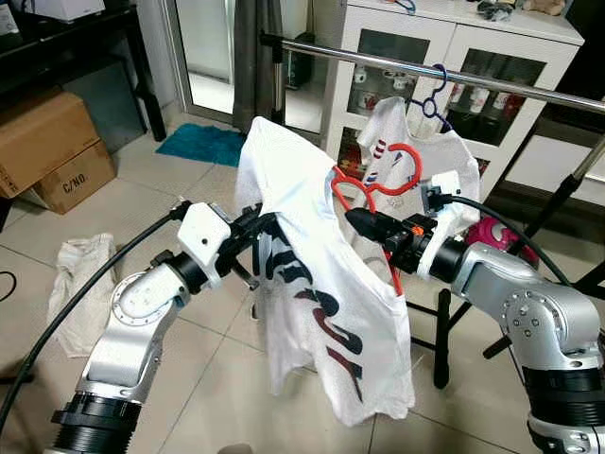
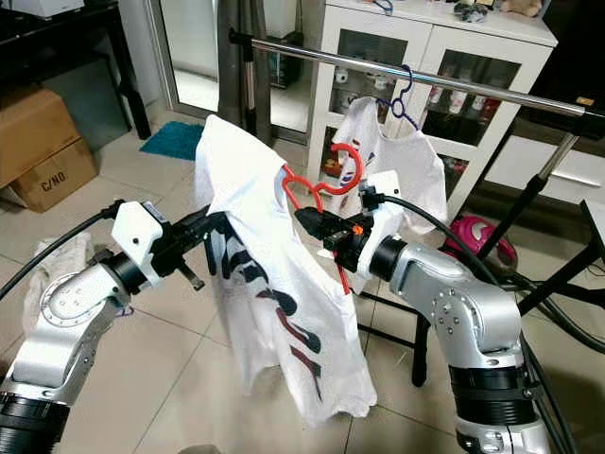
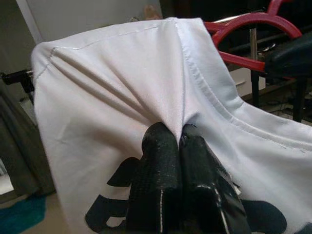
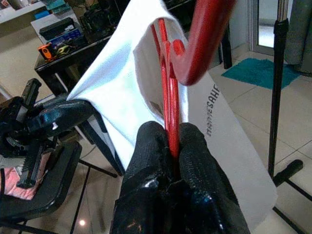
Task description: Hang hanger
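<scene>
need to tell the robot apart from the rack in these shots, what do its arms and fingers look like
Both arms are silver metal with rounded joint housings and black ribbed rings near the base. Each wrist carries a white block, and a black cable loops back from it. The left gripper and right gripper each end in two long black fingers with a textured, slightly glossy surface.

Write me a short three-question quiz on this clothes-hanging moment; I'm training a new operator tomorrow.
1. True or false: the red hanger already hangs on the metal rail.
2. What does the left gripper pinch? A) white T-shirt B) cardboard box C) blue mat
3. Which gripper holds the red hanger?

Key:
1. False; it is held below the rail.
2. A
3. The right gripper, jaws closed on the hanger's thin red bar.
</scene>
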{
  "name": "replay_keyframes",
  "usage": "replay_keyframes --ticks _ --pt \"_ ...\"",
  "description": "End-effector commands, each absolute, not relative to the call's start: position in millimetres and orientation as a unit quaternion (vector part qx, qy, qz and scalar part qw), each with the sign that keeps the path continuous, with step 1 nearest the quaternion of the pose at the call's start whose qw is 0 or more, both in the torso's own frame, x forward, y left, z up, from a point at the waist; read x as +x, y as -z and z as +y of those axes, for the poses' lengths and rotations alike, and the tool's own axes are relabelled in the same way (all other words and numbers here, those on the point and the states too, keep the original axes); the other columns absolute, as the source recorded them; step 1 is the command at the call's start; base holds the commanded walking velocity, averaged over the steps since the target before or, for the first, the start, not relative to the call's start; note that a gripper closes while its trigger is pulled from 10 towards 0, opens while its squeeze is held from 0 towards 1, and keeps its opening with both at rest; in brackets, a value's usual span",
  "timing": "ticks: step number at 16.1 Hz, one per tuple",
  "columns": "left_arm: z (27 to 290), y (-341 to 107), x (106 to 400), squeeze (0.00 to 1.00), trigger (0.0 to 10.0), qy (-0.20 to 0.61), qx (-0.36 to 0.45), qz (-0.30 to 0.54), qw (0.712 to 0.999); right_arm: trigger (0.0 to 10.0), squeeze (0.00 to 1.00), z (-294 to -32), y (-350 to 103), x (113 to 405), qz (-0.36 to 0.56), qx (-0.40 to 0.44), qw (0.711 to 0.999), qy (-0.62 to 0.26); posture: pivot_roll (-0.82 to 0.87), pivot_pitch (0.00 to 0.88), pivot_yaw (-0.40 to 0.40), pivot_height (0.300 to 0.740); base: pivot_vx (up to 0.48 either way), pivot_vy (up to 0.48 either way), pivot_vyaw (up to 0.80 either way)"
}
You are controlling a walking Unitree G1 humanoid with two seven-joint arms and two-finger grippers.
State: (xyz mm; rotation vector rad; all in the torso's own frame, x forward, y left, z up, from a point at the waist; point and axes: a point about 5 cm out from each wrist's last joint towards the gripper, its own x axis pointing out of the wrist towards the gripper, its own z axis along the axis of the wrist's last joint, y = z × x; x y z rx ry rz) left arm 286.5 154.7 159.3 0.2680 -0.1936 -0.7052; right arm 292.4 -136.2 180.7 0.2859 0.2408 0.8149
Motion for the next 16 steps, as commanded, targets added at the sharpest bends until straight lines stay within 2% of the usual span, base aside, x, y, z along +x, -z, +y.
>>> replay_keyframes --ticks 1,3,5,6,7,8,9,12,15,16 --pt "158.5 -158.3 286.0 1.00 10.0 0.339 0.124 -0.090 0.928 10.0 0.00 -141.5 -190.5 292.6 0.097 0.131 0.906 -0.390 0.10 0.000 -0.031 0.740 0.000 0.000 0.00" --pt "164.1 -157.2 284.3 1.00 10.0 0.327 0.116 -0.080 0.935 10.0 0.00 -144.4 -188.3 293.1 0.110 0.111 0.913 -0.377 0.09 0.000 -0.027 0.740 0.000 0.000 0.00" --pt "175.7 -152.6 283.7 1.00 10.0 0.281 0.116 -0.065 0.950 10.0 0.00 -149.9 -182.0 293.9 0.133 0.098 0.922 -0.351 0.09 0.000 -0.026 0.740 0.000 0.000 0.00" --pt "184.4 -150.6 282.2 0.00 10.0 0.249 0.106 -0.054 0.961 10.0 0.00 -155.3 -173.5 292.6 0.158 0.089 0.927 -0.329 0.09 0.000 -0.039 0.740 0.000 0.000 0.00" --pt "189.0 -150.7 279.6 0.00 10.0 0.225 0.078 -0.045 0.970 10.0 0.00 -160.0 -164.8 290.4 0.179 0.084 0.930 -0.309 0.10 0.000 -0.046 0.740 0.000 0.000 0.00" --pt "189.7 -146.5 276.0 0.00 10.0 0.209 0.040 -0.018 0.977 10.0 0.00 -166.8 -150.4 289.7 0.199 0.026 0.943 -0.265 0.09 0.000 -0.043 0.740 0.000 0.000 0.00" --pt "188.9 -142.4 273.4 0.00 10.0 0.204 0.035 0.001 0.978 10.0 0.00 -168.9 -143.0 288.8 0.210 0.014 0.947 -0.244 0.09 0.000 -0.039 0.740 0.000 0.000 0.00" --pt "178.7 -121.8 254.4 0.00 10.0 0.198 0.046 0.053 0.978 10.0 0.00 -165.4 -106.3 274.4 0.271 0.026 0.948 -0.165 0.07 0.000 -0.045 0.740 0.000 0.000 0.00" --pt "172.8 -122.6 252.2 0.00 10.0 0.176 0.027 0.046 0.983 10.0 0.00 -157.6 -93.2 267.7 0.278 0.016 0.948 -0.151 0.08 0.000 -0.063 0.740 0.000 0.000 0.00" --pt "170.5 -125.3 251.2 0.00 10.0 0.162 0.020 0.046 0.985 10.0 0.00 -156.7 -95.0 267.9 0.254 0.049 0.955 -0.147 0.09 0.000 -0.067 0.740 0.000 0.000 0.00"
